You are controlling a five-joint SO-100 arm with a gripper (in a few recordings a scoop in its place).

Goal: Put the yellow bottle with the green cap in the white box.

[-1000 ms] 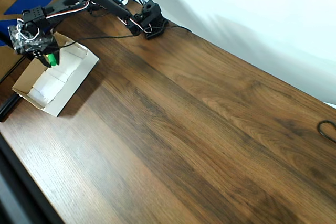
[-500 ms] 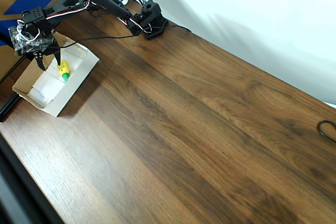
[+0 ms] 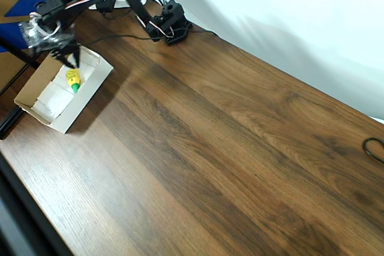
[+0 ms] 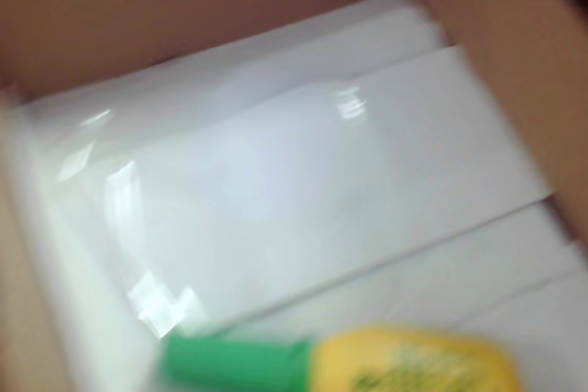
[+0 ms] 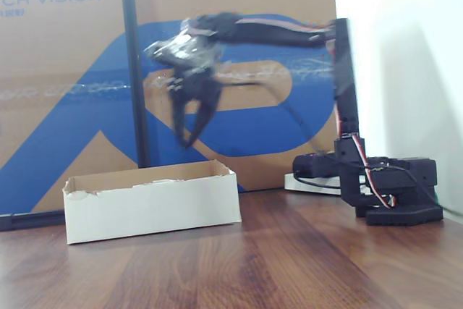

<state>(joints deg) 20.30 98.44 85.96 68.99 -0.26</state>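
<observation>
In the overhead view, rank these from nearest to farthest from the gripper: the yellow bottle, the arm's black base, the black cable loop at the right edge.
Measured from the gripper, above the white box's far end:
1. The yellow bottle with the green cap, just below it, lying in the box.
2. The arm's base, to the upper right at the table's back edge.
3. The black cable loop, at the far right edge.

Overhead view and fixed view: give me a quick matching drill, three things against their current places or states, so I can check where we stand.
Things:
1. tiny yellow plastic bottle with green cap
2. black two-finger claw
3. shallow white cardboard box

States:
A. standing on the wooden table
B. lying inside the box on white paper
C. closed, raised above the box

Pairs: 1-B, 2-C, 3-A
</observation>
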